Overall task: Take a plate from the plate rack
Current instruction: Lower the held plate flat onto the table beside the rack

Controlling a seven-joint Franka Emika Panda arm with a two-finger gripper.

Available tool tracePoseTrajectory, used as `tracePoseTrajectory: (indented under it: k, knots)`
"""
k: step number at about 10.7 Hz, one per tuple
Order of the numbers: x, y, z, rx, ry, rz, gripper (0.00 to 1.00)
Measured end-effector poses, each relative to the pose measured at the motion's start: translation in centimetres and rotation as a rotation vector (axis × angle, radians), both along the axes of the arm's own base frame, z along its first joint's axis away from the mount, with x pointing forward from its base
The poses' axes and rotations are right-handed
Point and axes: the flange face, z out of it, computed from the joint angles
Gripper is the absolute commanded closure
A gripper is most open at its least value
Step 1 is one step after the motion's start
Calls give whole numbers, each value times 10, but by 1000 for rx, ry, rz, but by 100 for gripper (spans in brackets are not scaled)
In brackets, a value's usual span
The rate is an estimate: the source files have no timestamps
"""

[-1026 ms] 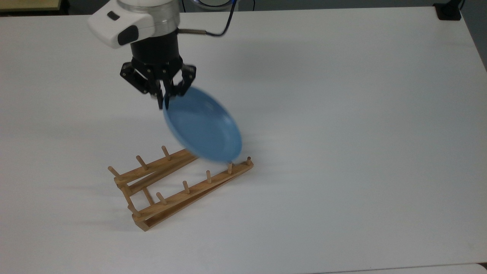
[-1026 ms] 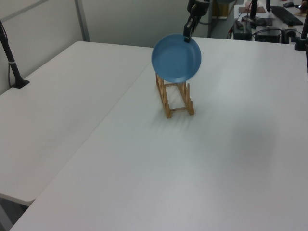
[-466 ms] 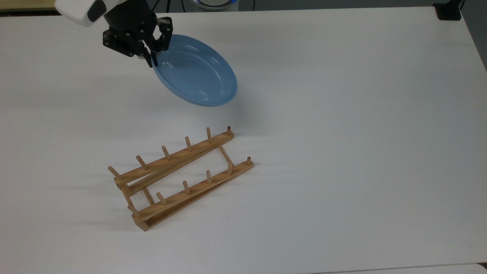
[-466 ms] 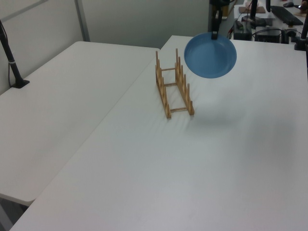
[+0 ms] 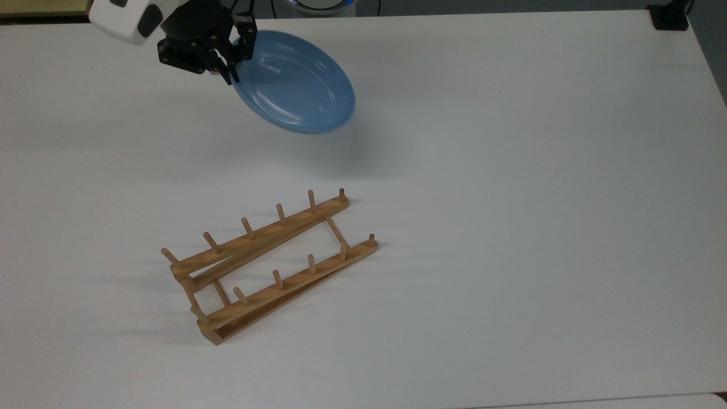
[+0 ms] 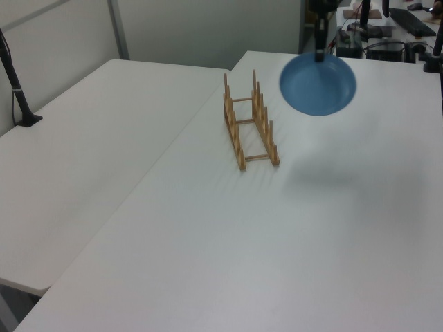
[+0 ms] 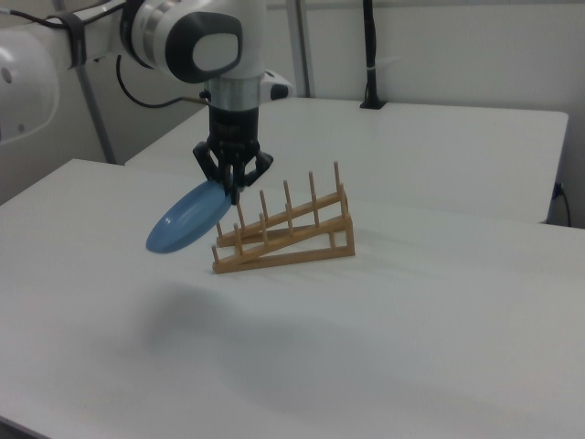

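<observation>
Since half a second ago the plate (image 5: pixel 295 85) has drifted a bit further from the plate rack (image 5: pixel 267 264), toward the top view's upper edge; in the left view it has slid slightly right. Rack itself hasn't budged.

Counts from my end: one plate, one plate rack, one gripper (image 5: pixel 232 72). Rack has two rails, I count six upright pegs on each in the top view, with thin crossbars between.

Fingers (image 5: pixel 229 75) are pinched narrow on the plate's rim at the top view's left edge of the plate, so I'm holding it by the rim alone. Nothing else is touching them.

Plate hangs in the air, tilted, inner face toward the top camera, clear of the counter (image 5: pixel 511 199) with its shadow below it. It sits well apart from the rack, out of the pegs entirely. In the right view the plate (image 7: pixel 187 219) slopes down toward the right view's left from the gripper (image 7: pixel 232 187), just beside the rack's (image 7: pixel 288 229) low end. In the left view the plate (image 6: pixel 318 84) is to the right of the rack (image 6: pixel 250 124).

Rack stands on the counter, no plate in it.
</observation>
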Motion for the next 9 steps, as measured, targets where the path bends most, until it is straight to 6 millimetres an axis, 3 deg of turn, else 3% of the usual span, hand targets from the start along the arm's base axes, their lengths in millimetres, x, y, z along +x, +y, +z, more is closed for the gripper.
tracePoseTrajectory:
  k: [2,4,9]
  knots:
    - [-11,-12,-25,30,82,20,100]
    - [-16,-16,-66,48,164,12,100]
    - [2,-30,-174,54,201,-52,100]
